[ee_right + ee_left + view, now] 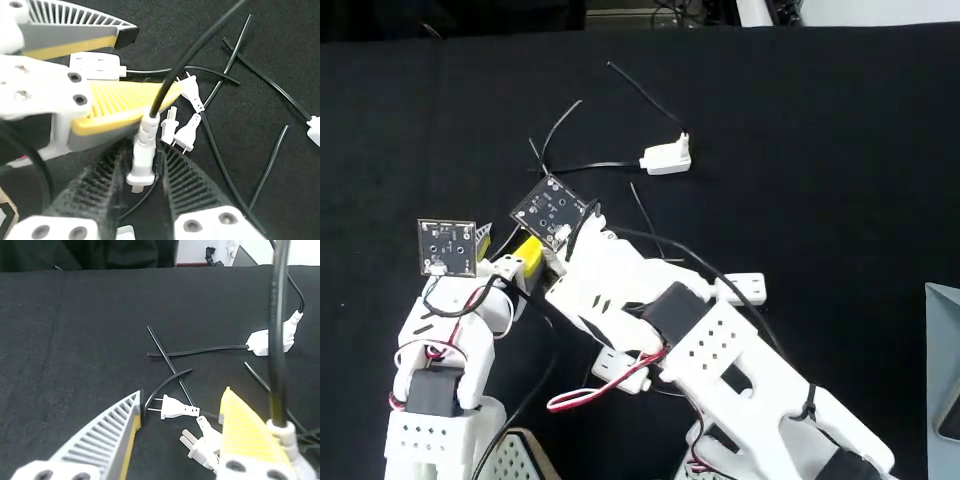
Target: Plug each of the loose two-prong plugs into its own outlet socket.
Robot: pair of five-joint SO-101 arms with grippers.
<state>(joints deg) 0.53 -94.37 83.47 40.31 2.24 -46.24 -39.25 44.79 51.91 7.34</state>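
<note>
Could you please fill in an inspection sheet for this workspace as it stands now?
Surface: black cloth-covered table, flat.
Job's things: at least two loose white two-prong plugs lying close together; white plastic outlet socket block near them; white adapter-like block farther out.
Clutter: nothing seen.
Grippers: left claw, grey and yellow fingers, open over the loose plugs; right claw shut on another white plug.
Cables: thin black leads strewn about; thick black cable runs from the held plug.
Surroundings: pale blue object at the table's right edge.
</note>
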